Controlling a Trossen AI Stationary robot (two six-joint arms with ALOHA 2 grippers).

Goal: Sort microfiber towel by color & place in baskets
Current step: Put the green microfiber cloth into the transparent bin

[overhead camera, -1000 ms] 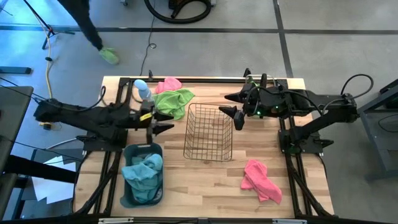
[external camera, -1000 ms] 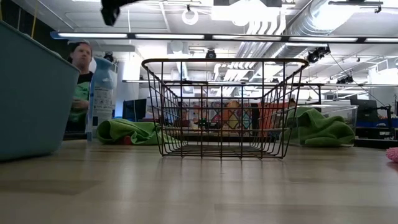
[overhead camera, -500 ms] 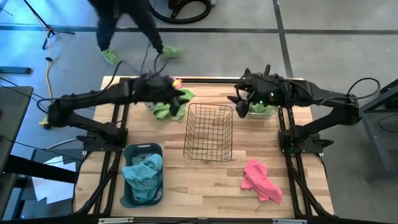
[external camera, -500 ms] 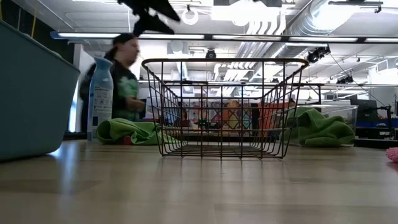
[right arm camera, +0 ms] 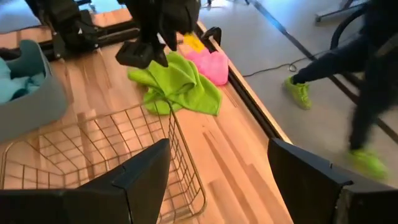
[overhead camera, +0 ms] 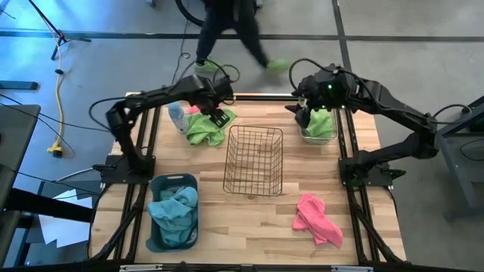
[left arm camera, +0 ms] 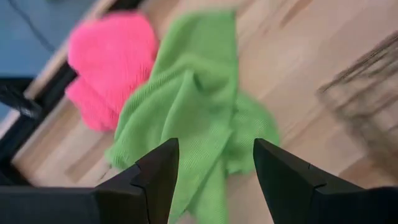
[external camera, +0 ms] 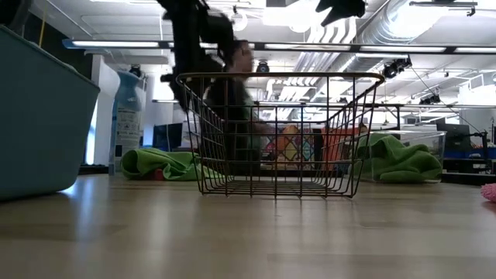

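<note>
- High view, read as a clock face over the counter (overhead camera: 265,227): the wire basket (overhead camera: 254,160) stands at the centre, empty, so the pink towels look meant for it, though that is only a guess from what the other two containers hold.
- At 7 o'clock the grey-blue tub (overhead camera: 173,212) already holds teal towels (overhead camera: 175,208), so that colour seems settled.
- At 1 o'clock the clear bin (overhead camera: 319,128) holds a green towel (overhead camera: 321,121); it appears to be the green container.
- Left pincer (overhead camera: 219,117) hangs at 11 o'clock, directly over the loose green towel (overhead camera: 208,126). Its fingers (left arm camera: 158,174) are spread with nothing between them, framing the cloth, which suggests a pick-up is being lined up.
- Beside that green towel, nearer the far edge, lies a pink towel (left arm camera: 109,62), touching it. A careless pinch could drag both.
- Pale spray bottle (overhead camera: 176,115) stands just beside the same heap at 11 o'clock; it is no part of the sorting.
- Right pincer (overhead camera: 304,115) is held above the clear bin at 1 o'clock, fingers parted and empty.
- Another pink towel (overhead camera: 318,219) lies alone at 5 o'clock, well apart from every container, not yet sorted.
- Beyond the far edge a person (overhead camera: 227,30) walks past on the floor.
</note>
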